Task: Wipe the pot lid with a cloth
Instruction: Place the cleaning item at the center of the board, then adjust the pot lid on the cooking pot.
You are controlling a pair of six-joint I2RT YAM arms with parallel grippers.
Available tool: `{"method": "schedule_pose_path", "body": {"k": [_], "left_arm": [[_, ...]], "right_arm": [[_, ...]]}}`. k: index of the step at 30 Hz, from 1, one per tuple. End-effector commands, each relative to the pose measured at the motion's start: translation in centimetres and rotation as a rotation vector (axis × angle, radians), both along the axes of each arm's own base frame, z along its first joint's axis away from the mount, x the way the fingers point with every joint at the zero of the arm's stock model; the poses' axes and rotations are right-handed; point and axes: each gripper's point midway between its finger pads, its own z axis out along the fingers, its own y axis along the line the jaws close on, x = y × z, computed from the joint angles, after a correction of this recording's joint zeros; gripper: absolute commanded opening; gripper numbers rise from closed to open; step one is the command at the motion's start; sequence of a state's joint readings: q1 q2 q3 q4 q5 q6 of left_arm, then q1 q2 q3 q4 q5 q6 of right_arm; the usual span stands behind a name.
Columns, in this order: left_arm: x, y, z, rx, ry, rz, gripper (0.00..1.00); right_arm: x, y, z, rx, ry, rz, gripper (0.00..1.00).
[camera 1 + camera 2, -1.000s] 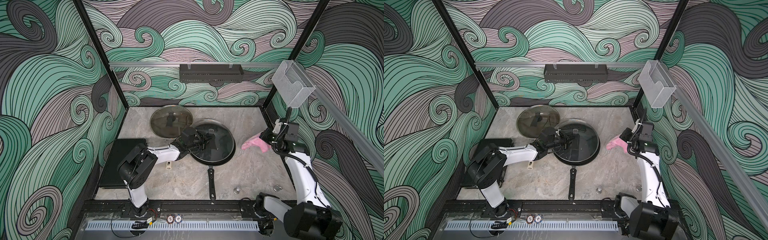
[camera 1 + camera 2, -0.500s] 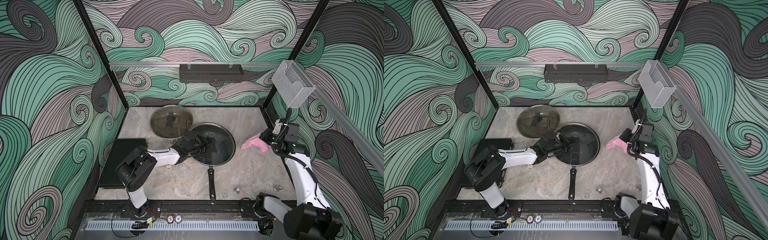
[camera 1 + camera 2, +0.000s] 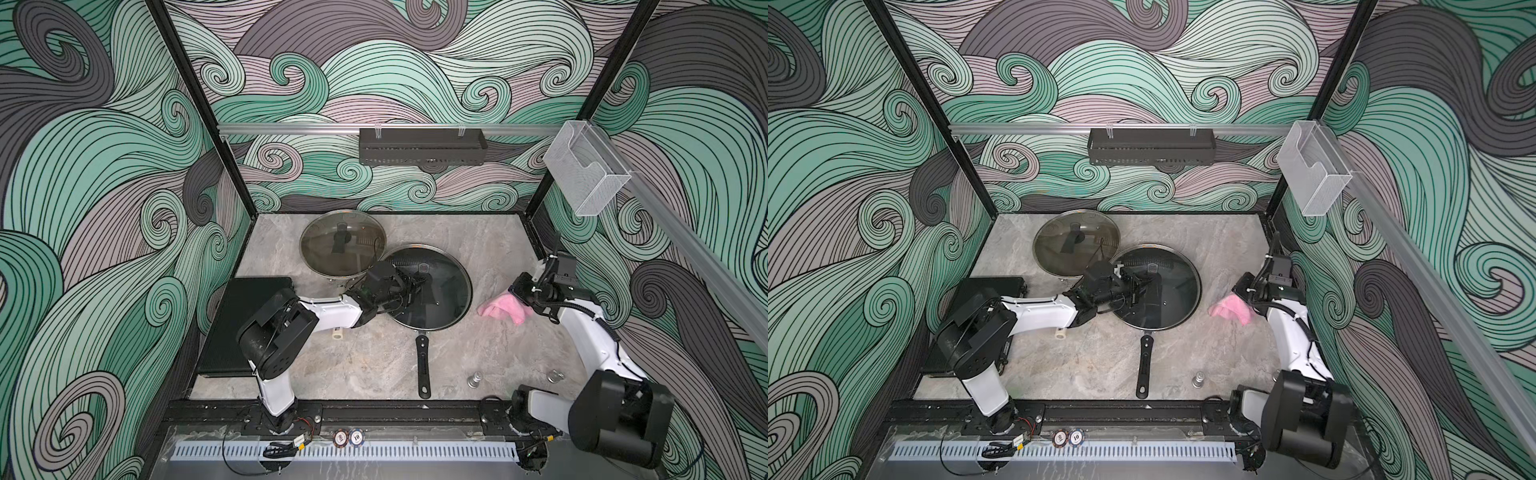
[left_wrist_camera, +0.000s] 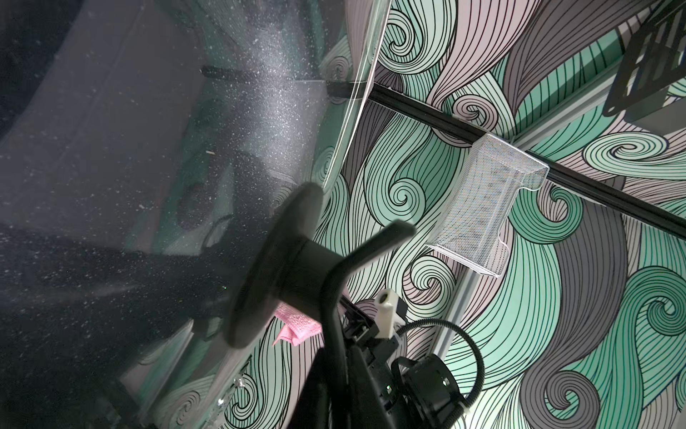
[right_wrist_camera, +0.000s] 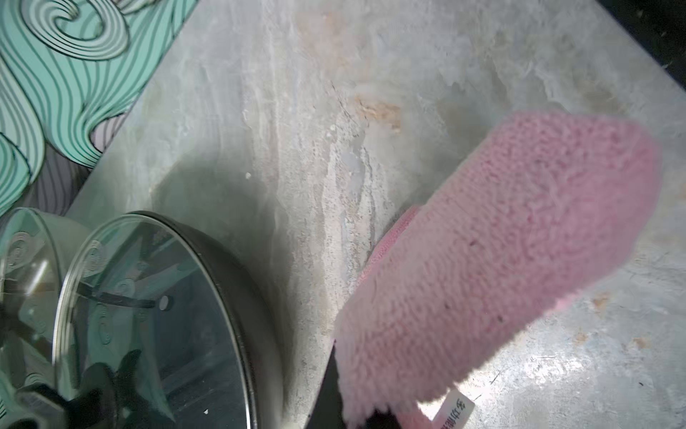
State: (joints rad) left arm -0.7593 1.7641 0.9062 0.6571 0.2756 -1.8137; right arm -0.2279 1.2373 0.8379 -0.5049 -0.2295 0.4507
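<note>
The right jaws are clamped on the pink cloth (image 3: 503, 308), just beside the frying pan's glass lid (image 3: 451, 282) on its right, clear of the rim. Left jaws sit at the lid's handle (image 3: 428, 291), grip impossible to tell. Right arm's nearer: the cloth likely goes down on the table right of the pan.

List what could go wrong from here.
The left gripper sits at the handle of the pan lid; a sweep of the cloth could run into it.
The right gripper pinches the cloth near one end, so it may bunch or slip.
The second lid lies close by; the left arm could nudge it.
</note>
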Motion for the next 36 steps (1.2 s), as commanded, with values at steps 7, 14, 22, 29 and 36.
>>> {"method": "schedule_pose_path", "body": {"k": [7,14,22,29,36], "left_arm": [[1.1,-1.4,3.2,-0.039,-0.14,-0.056,0.29],[0.4,-0.1,2.3,0.179,-0.115,-0.098,0.56],[0.0,-0.1,1.1,0.379,-0.082,-0.23,0.7],[-0.9,2.5,0.5,0.824,-0.02,-0.404,0.82],[-1.7,2.4,-0.3,0.984,0.022,-0.489,0.78]], "right_arm": [[-0.6,0.5,-2.9,0.01,0.114,0.033,0.47],[-2.0,-1.9,-0.5,-0.198,0.147,-0.024,0.99],[-1.6,-2.2,1.3,-0.224,0.112,-0.04,0.99],[-1.2,-1.9,2.7,-0.206,0.061,-0.033,0.99],[-0.9,-1.8,3.6,-0.216,0.047,-0.016,0.99]]}}
